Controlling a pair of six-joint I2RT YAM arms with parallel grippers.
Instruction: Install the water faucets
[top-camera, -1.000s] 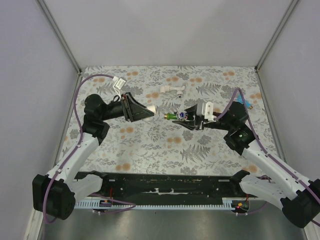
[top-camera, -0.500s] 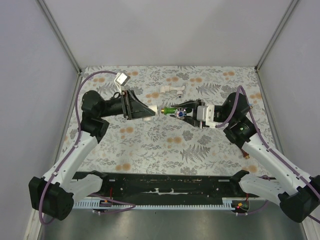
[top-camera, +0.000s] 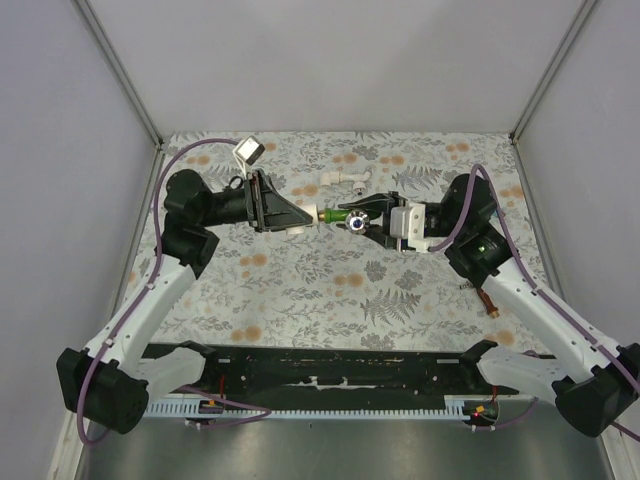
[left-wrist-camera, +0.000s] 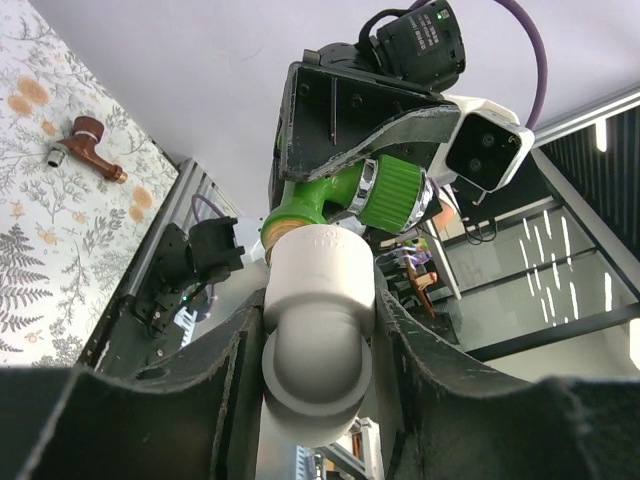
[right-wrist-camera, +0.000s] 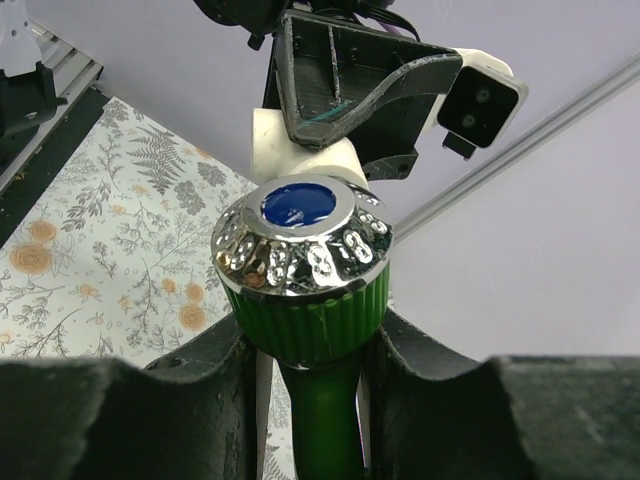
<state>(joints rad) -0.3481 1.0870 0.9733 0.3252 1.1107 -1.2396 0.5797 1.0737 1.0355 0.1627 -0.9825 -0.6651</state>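
Observation:
My left gripper (top-camera: 303, 216) is shut on a short white elbow pipe fitting (top-camera: 319, 214) and holds it in the air above the table. My right gripper (top-camera: 368, 218) is shut on the bright green water faucet (top-camera: 343, 216), gripping below its chrome, blue-capped handle (right-wrist-camera: 303, 235). The faucet's brass threaded end meets the elbow's open mouth (left-wrist-camera: 318, 265). In the left wrist view the green faucet (left-wrist-camera: 380, 195) sits just above the elbow. A reddish-brown faucet (top-camera: 488, 301) lies on the table at the right and also shows in the left wrist view (left-wrist-camera: 88, 143). The blue faucet is hidden.
Another white pipe piece (top-camera: 345, 180) lies on the flowered table cover (top-camera: 330, 290) just behind the two grippers. Grey walls close the left, right and back sides. A black rail (top-camera: 320, 375) runs along the near edge.
Both grippers rose and moved toward each other. The gap between green faucet and elbow has closed and they now touch. The right arm shifted back, uncovering the reddish-brown faucet.

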